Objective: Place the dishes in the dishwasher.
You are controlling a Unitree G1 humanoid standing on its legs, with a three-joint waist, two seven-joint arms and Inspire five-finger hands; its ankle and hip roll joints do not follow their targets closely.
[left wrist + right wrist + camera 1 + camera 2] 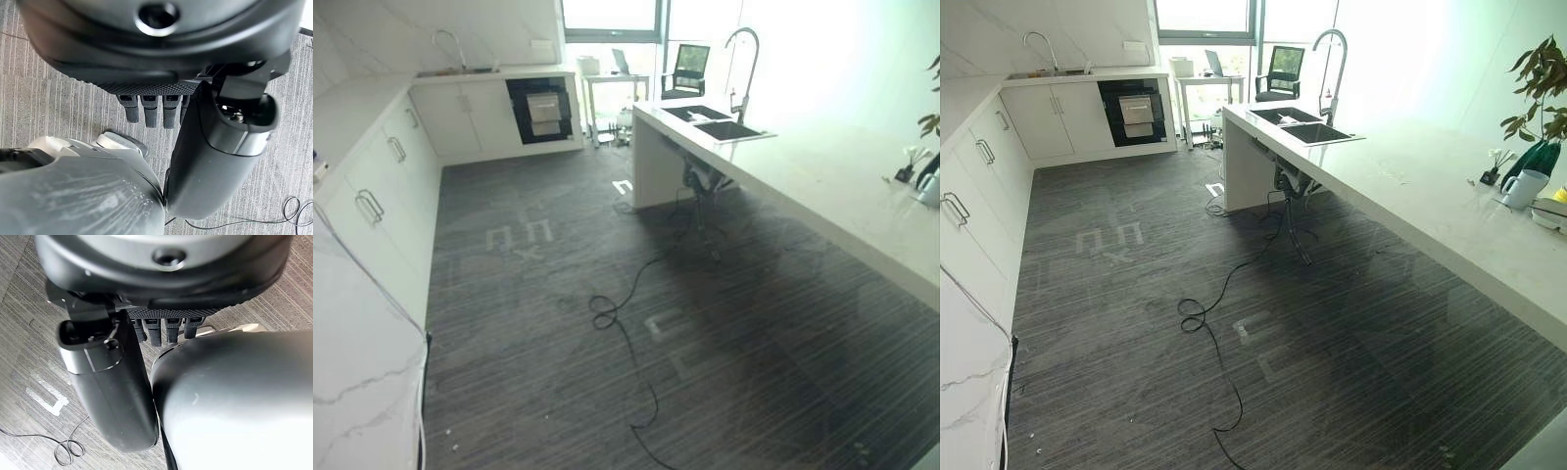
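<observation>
A dark built-in dishwasher (543, 110) sits in the white cabinets at the far wall, with a pale panel on its front. A white mug (1525, 188) stands on the long island counter (1430, 206) at the right, beside other small items I cannot make out. My left hand (151, 110) hangs over the striped floor with its fingers straight and nothing in it. In the right wrist view my right hand (166, 330) hangs the same way, open and empty, thumb (107, 382) alongside.
A double sink (715, 122) with a tall tap (744, 59) is set in the island's far end. White cabinets (382, 196) line the left wall and a marble top (352, 372) is near left. A plant (1538, 78) stands far right. Dark striped floor (558, 323) lies between.
</observation>
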